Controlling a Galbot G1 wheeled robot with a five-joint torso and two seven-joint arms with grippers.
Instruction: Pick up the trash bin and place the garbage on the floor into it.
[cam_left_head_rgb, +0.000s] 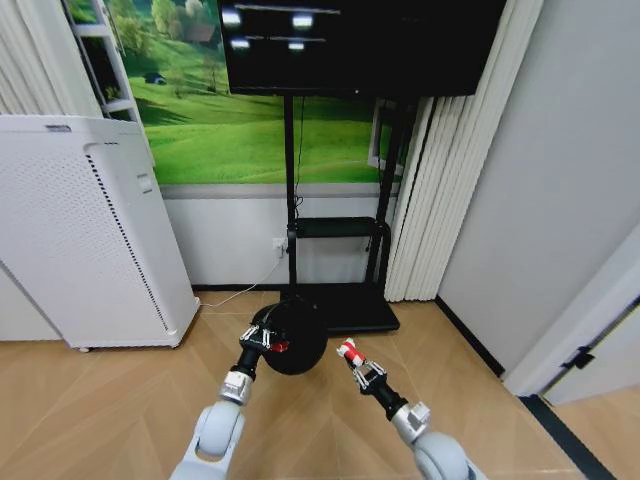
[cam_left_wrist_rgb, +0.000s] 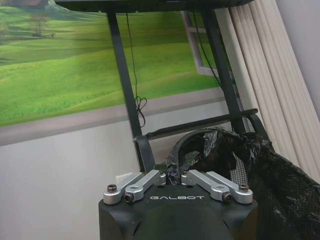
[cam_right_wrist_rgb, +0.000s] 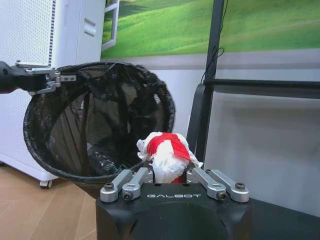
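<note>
Above tan herringbone floor, left gripper gripping tilted black-mesh trash bin, right gripper pinching crumpled red-and-white wrapper.

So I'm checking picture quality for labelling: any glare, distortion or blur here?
Head view: ceiling lights reflect as glare on the TV screen, and wall edges bow near the corners. Right wrist view: the wrapper in the right gripper looks sharp. Left wrist view: the trash bin rim is slightly soft.
</note>
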